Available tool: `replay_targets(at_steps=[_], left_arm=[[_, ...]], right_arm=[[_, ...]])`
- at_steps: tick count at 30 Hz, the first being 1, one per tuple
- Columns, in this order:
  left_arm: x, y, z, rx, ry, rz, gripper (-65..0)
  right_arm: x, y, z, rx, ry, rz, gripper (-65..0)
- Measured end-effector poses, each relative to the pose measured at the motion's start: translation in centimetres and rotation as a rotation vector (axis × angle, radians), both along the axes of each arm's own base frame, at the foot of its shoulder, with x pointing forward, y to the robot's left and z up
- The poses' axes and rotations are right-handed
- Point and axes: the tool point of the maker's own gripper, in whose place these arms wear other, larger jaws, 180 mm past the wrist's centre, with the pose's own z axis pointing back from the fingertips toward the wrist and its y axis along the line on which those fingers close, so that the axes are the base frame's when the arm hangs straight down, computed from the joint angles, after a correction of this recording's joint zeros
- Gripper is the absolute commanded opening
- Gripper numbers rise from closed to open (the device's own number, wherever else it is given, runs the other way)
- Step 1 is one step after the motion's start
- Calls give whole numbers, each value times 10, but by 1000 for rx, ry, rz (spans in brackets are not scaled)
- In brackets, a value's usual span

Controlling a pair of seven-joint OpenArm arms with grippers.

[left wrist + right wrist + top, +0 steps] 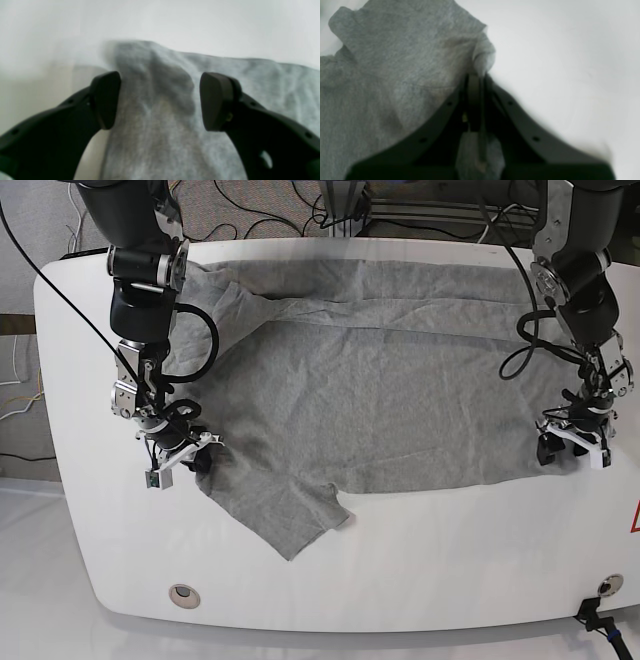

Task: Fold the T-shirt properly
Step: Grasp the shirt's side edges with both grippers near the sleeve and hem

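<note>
T-shirt [160, 112] between left hand's [160, 101] fingertips [106, 100]

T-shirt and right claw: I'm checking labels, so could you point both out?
T-shirt [390, 400]: base view, on the middle of its spread grey body.
Right claw [481, 77]: right wrist view, between its fingertips.

black segmented arms [147, 315], looping black cables [212, 345], dark rounded tool fingertips [106, 100]

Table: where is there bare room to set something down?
Bare: the table's near strip, below the shirt, widest right of the sleeve. Crowded: both grippers, left and right, at the shirt's edges.
</note>
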Motion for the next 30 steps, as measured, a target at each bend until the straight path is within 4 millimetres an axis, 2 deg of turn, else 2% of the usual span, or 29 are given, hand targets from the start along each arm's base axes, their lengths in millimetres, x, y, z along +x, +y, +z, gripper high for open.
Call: replay_targets(at_steps=[7,11,12,18,23,25,27,30], left_arm=[[2,-10,1,1,0,-21,-184],[0,-17,4,10,27,-95,-186],[-2,-17,4,17,28,-97,-204],[-5,-15,3,29,37,-97,-445],[-5,-15,3,28,36,-97,-466],[-3,-14,6,30,16,-91,-530],[-2,-14,6,30,15,-90,-650],[-3,-14,6,31,16,-90,-650]], right_arm=[[0,0,0,0,0,0,-650],[0,0,0,0,1,0,-650],[0,0,0,0,1,0,-650],[0,0,0,0,1,0,-650],[0,0,0,1,1,0,-650],[0,0,0,0,1,0,-650],[0,0,0,0,1,0,-650],[0,0,0,0,1,0,-650]])
